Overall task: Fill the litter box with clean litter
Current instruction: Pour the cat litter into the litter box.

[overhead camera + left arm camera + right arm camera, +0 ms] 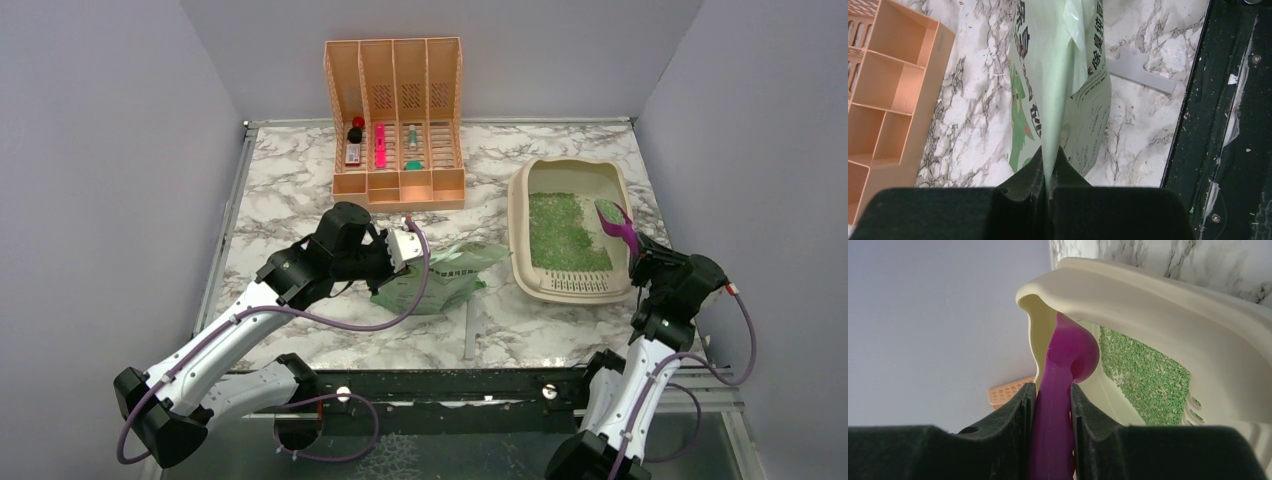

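1. A marble-patterned table [290, 190] is seen from above, with two robot arms mounted at its near edge.
2. The litter box [517, 225], a beige tray with a slotted grille at its near end, sits on the right side of the table.
3. The clean litter [563, 232], small green granules, lies in a thin layer over the middle of the box floor.
4. The right gripper [640, 252] is at the box's near right corner. Its fingers clamp the handle of a purple scoop [617, 225].
5. The scoop's bowl is inside the box by the right wall and holds some green granules.
6. The left gripper [405, 250] is near the table's centre. Its fingers are pinched tight on an edge of a pale green printed plastic bag [445, 275].
7. The bag is held up by the left gripper, its right tip just beside the box.
8. A peach slatted file organizer [395, 125] stands at the far edge, with small items in its compartments.
9. A flat grey strip [470, 335] lies on the table near the bag.
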`<state>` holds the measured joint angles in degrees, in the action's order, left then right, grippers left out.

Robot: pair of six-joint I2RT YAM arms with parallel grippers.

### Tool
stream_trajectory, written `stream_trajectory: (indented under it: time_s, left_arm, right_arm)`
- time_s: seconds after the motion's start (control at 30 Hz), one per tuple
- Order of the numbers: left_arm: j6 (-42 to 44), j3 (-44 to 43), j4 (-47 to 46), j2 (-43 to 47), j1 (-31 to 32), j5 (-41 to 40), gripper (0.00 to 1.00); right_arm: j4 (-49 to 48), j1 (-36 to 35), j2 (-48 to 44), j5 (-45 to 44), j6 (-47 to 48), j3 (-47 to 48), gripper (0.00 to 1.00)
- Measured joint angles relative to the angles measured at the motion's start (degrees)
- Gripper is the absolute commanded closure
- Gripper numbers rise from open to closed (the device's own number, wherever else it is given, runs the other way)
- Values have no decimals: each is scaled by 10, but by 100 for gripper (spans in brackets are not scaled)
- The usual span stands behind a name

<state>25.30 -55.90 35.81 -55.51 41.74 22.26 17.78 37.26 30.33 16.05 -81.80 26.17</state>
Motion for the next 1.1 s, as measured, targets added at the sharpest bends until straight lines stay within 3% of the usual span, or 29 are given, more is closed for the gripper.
stream_trajectory:
  time_s: [0.37, 1.1]
  left_arm:
    - [0, 0, 0, 0, 0, 0, 100]
    - [0, 1, -5, -2, 0, 0, 100]
  right_arm:
    - [-6, 0, 76, -4, 35, 35, 99]
    - [-11, 0, 144, -5, 88, 90, 99]
